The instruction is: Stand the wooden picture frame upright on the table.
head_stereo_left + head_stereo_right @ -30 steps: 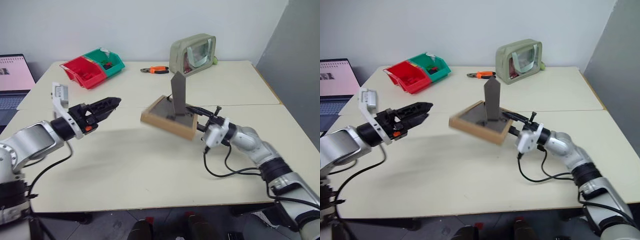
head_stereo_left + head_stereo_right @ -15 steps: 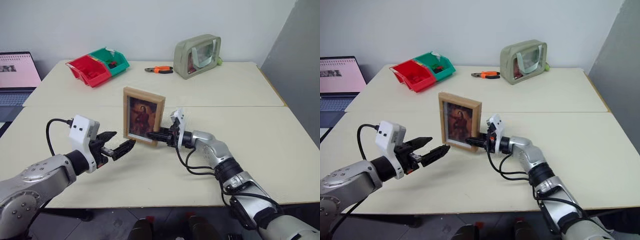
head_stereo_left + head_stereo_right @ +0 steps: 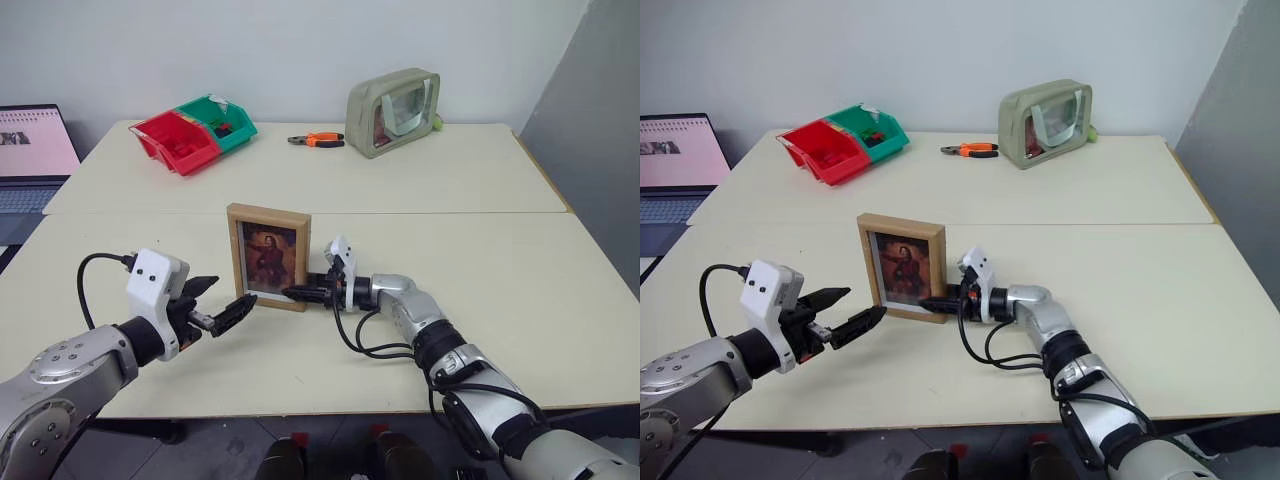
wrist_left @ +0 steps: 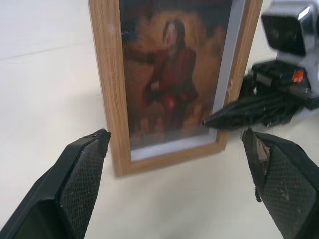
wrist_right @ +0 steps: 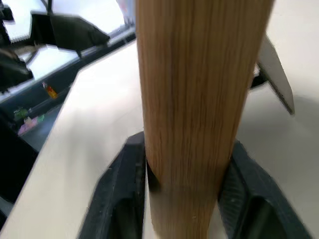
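Observation:
The wooden picture frame stands upright on the pale table, just in front of the seam, its dark portrait facing me. My right gripper reaches in level from the right, one finger on each face of the frame's lower right edge, pressed close against the wood. A fingertip lies over the lower right corner of the glass. My left gripper hovers open just in front of the frame's lower left, a little apart from it, and its fingers point at the frame.
At the back left sit a red and a green bin. Orange-handled pliers and a greenish zip pouch lie at the back middle. A laptop stands off the table's left side.
A second ago the right gripper held the frame tilted in the air, back panel up. It has since turned picture-forward, sunk and shifted left onto the table. The left gripper dropped lower and nearer me.

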